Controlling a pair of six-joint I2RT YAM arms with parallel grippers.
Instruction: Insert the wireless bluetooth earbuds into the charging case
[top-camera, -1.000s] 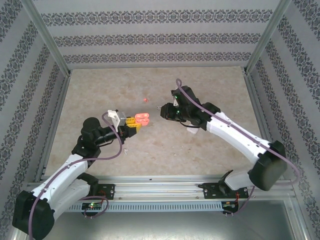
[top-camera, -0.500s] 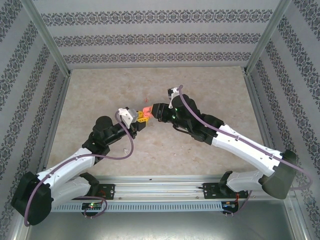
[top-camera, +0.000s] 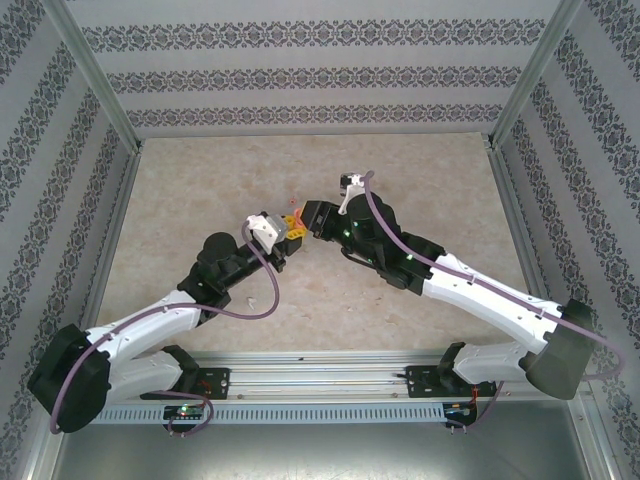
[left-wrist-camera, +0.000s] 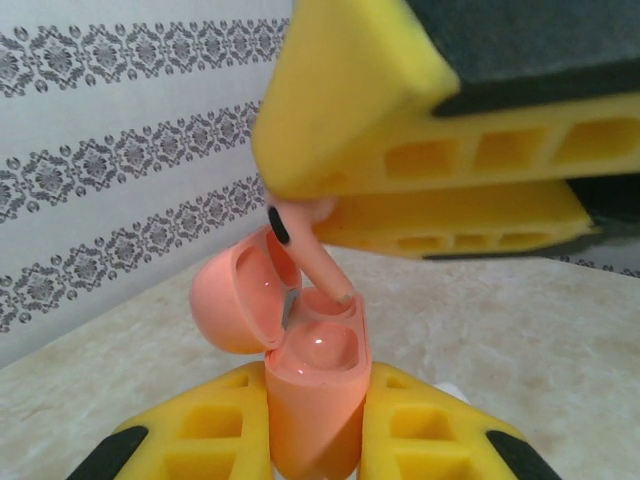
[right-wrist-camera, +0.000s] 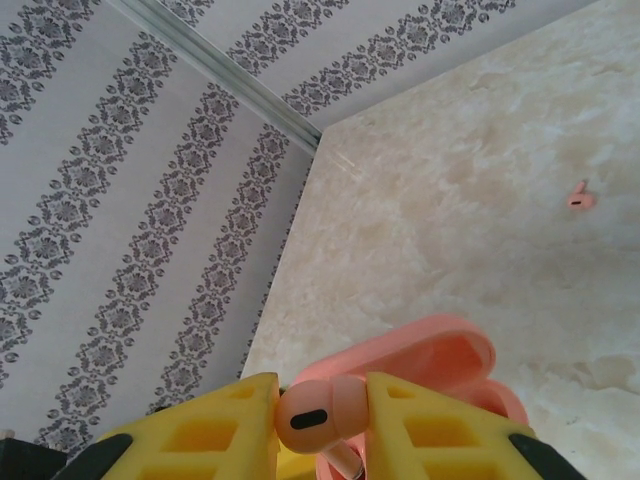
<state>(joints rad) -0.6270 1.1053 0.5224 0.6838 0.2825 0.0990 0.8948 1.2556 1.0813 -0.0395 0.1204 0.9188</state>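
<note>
Charging case: lid open, clamped in left gripper. Coral earbud: pinched by right gripper, stem tip at case well.

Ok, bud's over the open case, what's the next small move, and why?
Probably ease the right gripper toward the case: the coral earbud it pinches has its stem tip at the open socket, not yet seated, and the left gripper clamps the case.

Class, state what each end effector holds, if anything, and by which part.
Left end effector grips the open coral charging case by its lower body. Right end effector pinches a coral earbud by its rounded head.
</note>
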